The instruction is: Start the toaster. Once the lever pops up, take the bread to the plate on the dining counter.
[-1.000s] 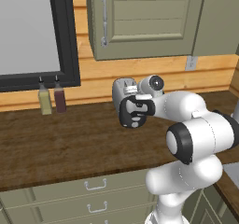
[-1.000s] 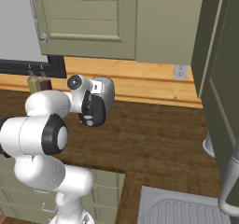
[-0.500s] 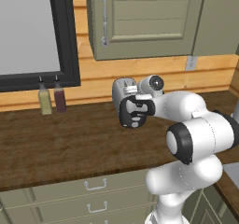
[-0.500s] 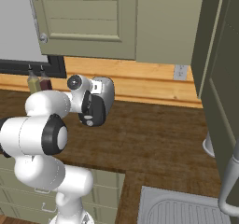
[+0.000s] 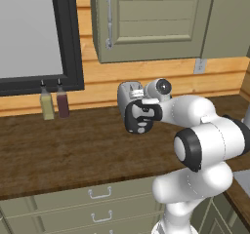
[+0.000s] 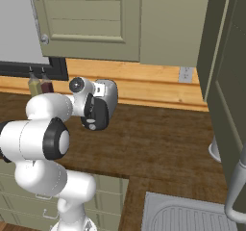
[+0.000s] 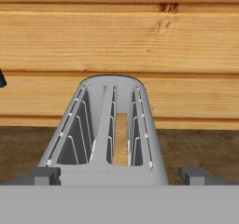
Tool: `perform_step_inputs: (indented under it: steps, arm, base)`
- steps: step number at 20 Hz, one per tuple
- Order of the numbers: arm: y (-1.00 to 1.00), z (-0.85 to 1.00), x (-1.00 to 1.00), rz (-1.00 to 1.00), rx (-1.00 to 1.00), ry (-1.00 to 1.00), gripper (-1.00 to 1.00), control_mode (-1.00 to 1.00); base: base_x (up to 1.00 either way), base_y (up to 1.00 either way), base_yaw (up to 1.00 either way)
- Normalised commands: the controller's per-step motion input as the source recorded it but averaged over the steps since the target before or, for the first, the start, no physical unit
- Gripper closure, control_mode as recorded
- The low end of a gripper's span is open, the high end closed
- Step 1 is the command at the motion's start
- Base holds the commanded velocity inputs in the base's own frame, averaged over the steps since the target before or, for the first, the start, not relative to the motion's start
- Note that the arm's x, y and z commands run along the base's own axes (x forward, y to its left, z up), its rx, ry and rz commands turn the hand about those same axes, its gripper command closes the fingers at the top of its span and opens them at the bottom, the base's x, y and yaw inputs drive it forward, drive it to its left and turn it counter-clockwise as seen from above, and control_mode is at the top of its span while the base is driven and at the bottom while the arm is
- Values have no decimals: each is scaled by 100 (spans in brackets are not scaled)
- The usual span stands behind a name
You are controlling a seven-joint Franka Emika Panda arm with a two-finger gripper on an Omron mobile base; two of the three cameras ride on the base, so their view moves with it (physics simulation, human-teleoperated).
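Robot arm stationed at the toaster point(image 5: 128, 97), early in the task. The toaster stands on the dark wooden surface point(image 5: 73, 150), near the plank wall, between the two small bottles point(image 5: 53, 104) to one side and the wall outlet point(image 5: 199, 66) to the other. The tool point(image 7: 119, 175) hovers at the near end of the toaster, its two fingertips spread fully apart, one on either side of the body, with nothing between them. In the hand view, the bread point(image 7: 121, 141) sits low in the right-hand slot, a tan strip between the wire guides; the left-hand slot holds nothing. The lever lies on the end panel hidden behind the hand, so its position cannot be told. Judged from this, the toaster has been started and the arm is holding still, waiting for the pop-up; lifting the bread and carrying it to the plate both remain. No brand, label or legible writing appears on the toaster, bottles or cabinets point(image 6: 91, 20).
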Motion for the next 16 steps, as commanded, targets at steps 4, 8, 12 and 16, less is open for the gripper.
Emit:
perform_step_inputs:
  steps: [4,8,12,16]
  arm:
    - [0,0,0,0,0,0,-100,-100]
    - [0,0,0,0,0,0,-100,-100]
    - [0,0,0,0,0,0,-100,-100]
    - [0,0,0,0,0,0,-100,-100]
  base:
    - [0,0,0]
    - [0,0,0]
    - [0,0,0]
    - [0,0,0]
